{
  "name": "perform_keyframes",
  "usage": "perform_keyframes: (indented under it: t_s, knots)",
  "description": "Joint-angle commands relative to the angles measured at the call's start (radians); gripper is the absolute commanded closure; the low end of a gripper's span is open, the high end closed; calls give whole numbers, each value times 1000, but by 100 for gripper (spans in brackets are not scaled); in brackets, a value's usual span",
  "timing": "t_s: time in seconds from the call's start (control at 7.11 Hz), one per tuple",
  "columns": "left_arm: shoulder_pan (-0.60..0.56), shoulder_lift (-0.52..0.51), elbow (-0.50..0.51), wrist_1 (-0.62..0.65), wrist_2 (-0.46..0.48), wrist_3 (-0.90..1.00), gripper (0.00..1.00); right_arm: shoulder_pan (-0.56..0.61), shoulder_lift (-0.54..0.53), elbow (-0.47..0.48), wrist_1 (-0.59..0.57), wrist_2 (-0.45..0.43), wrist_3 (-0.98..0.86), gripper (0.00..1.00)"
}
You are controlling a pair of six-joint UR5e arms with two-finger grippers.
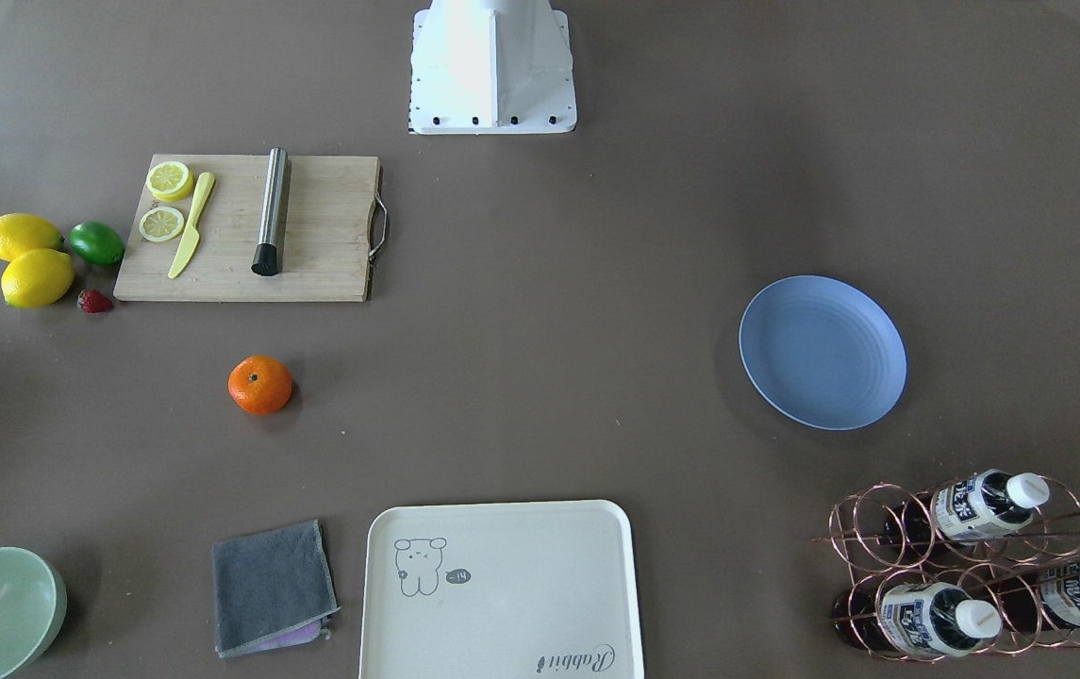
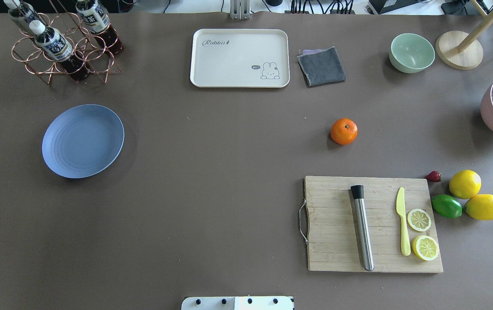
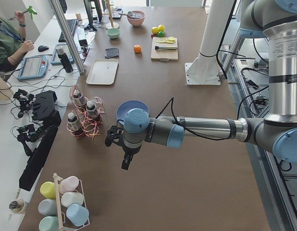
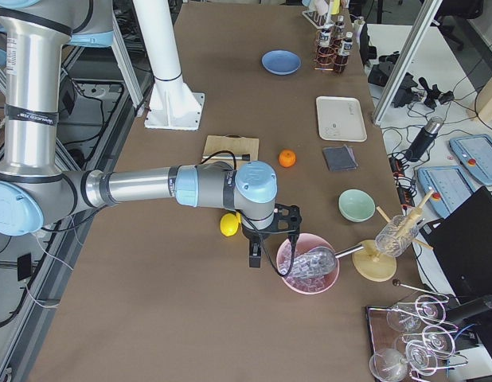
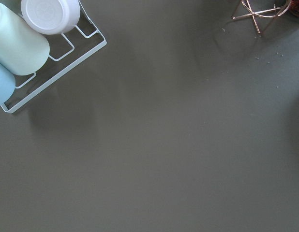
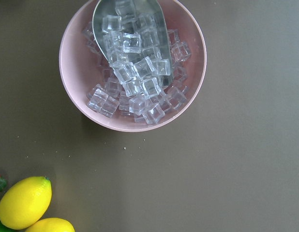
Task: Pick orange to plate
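right gripper (image 4: 254, 256) hangs beside a pink bowl (image 6: 69, 72) of ice cubes (image 6: 135, 82) with a metal scoop (image 6: 103, 14); left gripper (image 3: 124, 163) hovers near the plate (image 2: 82, 141). neither is clenched. the orange (image 2: 344, 131) sits on the counter (image 2: 229, 172), apart from both.

I see bare desk (image 2: 229, 172) all around the orange (image 2: 344, 131), so jaws could reach it from any side. The wooden board (image 2: 371, 224) lies near it on the robot's side, and the gray cloth (image 2: 321, 66) lies on the far side. A wide open strip runs across to the plate (image 2: 82, 141). The wire rack (image 2: 63, 47) with 3 bottles stands tall behind the plate. The cream tray (image 2: 240, 58) lies flat, out of that strip.
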Motion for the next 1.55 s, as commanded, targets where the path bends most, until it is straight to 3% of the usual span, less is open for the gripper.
perform_keyframes:
  t_s: [0.0,0.56,0.84,0.98,1.41]
  knots:
    - [16,-11,-17,-1,44,-1,2,4,-16,-9,2,-17,8,0]
    - [36,-11,-23,-5,46,0,2,6,-13,-24,5,-14,25,0]
    - [34,-16,-30,-5,120,2,2,6,0,-31,5,-14,28,0]
    - [33,-8,-24,-5,115,8,2,6,0,-26,6,-13,20,0]
    - [21,19,-42,-4,112,12,2,6,0,-29,72,-7,26,0]
